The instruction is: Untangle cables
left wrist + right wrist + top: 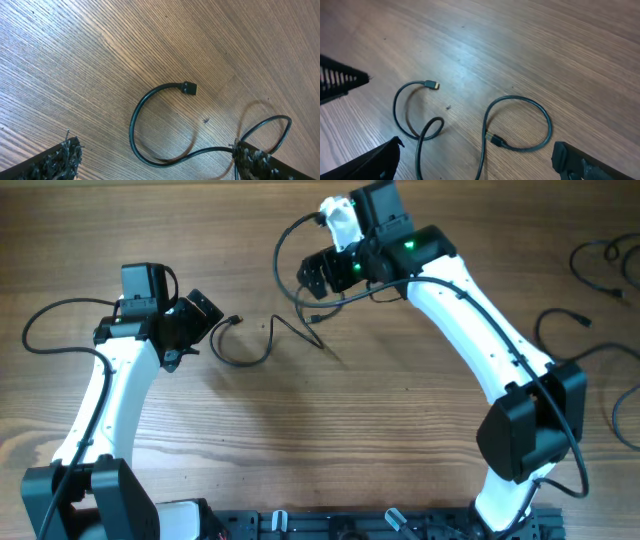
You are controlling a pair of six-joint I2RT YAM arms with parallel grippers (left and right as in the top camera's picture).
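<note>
One thin black cable (245,364) lies in loose curves on the wood between my two grippers. In the left wrist view its small plug (189,88) ends a wide loop (132,135), and the cord runs on between the fingertips. My left gripper (155,154) is open just above it and holds nothing. The right wrist view shows the same plug (432,85), a small crossed loop (434,125) and a bigger loop (547,125) ending in a second plug (496,140). My right gripper (477,161) hovers open over that part. In the overhead view the left gripper (197,320) and right gripper (322,275) stand at the cable's two ends.
More black cables lie at the table's right side (600,265), (562,320), behind the right arm (480,350). A thicker arm wire (282,250) arcs beside the right gripper. The left arm's finger (335,80) shows in the right wrist view.
</note>
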